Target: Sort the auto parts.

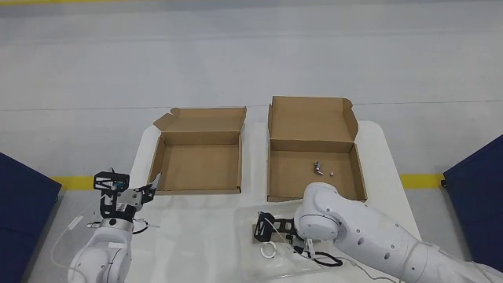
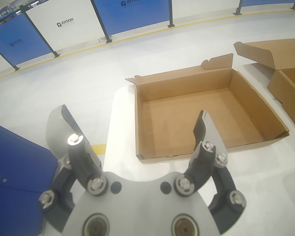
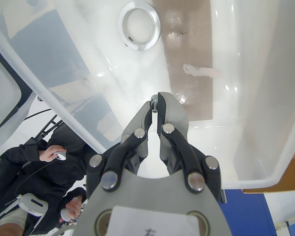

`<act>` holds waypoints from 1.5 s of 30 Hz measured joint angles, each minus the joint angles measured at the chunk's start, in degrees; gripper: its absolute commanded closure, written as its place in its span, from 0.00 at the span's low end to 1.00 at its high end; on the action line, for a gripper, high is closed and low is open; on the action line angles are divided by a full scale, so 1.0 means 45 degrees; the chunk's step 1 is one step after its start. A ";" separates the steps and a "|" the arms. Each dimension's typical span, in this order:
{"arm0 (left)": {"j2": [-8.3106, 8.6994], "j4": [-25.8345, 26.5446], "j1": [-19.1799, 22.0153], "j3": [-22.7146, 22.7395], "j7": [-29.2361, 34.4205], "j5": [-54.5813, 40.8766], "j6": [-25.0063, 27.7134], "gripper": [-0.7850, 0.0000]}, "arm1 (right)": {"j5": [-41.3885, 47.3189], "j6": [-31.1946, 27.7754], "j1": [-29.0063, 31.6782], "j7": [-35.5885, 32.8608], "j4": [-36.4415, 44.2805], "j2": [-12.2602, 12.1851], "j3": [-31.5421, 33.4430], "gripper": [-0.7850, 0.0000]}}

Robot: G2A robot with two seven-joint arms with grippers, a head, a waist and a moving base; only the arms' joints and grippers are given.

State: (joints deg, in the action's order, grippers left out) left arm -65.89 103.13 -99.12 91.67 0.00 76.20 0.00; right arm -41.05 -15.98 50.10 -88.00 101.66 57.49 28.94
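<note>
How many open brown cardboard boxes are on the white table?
2. One open brown cardboard box lies on the left side of the white table, with nothing visible inside. The other box lies beside it on the right and holds small metal parts.

Bright, even overhead light floods all views, casting only faint shadows inside the cardboard boxes (image 1: pixel 200 165), with white glare spots on the clear bin (image 3: pixel 258 87) and wide-angle bending at both wrist views' edges
</note>
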 measured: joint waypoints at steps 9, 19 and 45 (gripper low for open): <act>0.0000 0.0000 0.0000 0.0000 0.0000 0.0000 0.0000 0.00 | 0.0254 -0.0079 0.0078 0.0268 -0.0002 -0.0020 0.0153 1.00; 0.0000 0.0000 0.0000 0.0000 0.0000 0.0000 0.0000 0.00 | 0.5001 -0.1569 0.0565 0.1501 0.0151 -0.1208 0.2612 1.00; 0.0000 0.0000 0.0000 0.0000 0.0000 0.0000 0.0000 0.00 | 1.3310 -0.2815 0.0547 0.2742 -0.1228 -0.2378 0.3087 1.00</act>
State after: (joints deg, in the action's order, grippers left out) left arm -65.89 103.13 -99.12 91.67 0.00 76.20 0.00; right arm 18.85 -28.65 52.56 -75.66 96.13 46.78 42.83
